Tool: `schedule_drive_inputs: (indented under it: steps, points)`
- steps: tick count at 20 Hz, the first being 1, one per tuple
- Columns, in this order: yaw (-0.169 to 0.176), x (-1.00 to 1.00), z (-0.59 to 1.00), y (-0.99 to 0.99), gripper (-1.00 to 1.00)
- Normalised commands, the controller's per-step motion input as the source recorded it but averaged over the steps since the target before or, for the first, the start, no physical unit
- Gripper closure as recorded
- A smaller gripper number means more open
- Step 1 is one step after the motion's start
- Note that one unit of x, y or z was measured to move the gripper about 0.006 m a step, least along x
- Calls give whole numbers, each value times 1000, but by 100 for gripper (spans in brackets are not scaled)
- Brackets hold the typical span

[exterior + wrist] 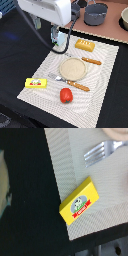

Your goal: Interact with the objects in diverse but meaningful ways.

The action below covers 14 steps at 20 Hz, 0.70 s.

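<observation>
White arm [46, 9] high above the placemat's [50, 80] left edge, fingers' state unclear.

Yellow packet [80, 201] with red print lies flat at placemat [70, 163] edge, partly over dark surface [30, 193]; fork [97, 153] tines nearby, apart.

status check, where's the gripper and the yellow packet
Gripper above mat's left edge, state unclear. Yellow packet flat on mat edge, untouched. Fork nearby, not blocking.

Yellow packet [36, 83] flat at mat edge, red fruit [66, 95] nearby — bread loaf [85, 45] opp. corner.
</observation>
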Motion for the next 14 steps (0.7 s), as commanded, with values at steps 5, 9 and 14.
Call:
schedule_drive_inputs:
  steps: [5, 9, 14]
  points:
    - [-215, 241, -37, -392, -100]
    - [-67, 258, -34, -738, -100]
    - [-39, 271, -96, -821, -100]
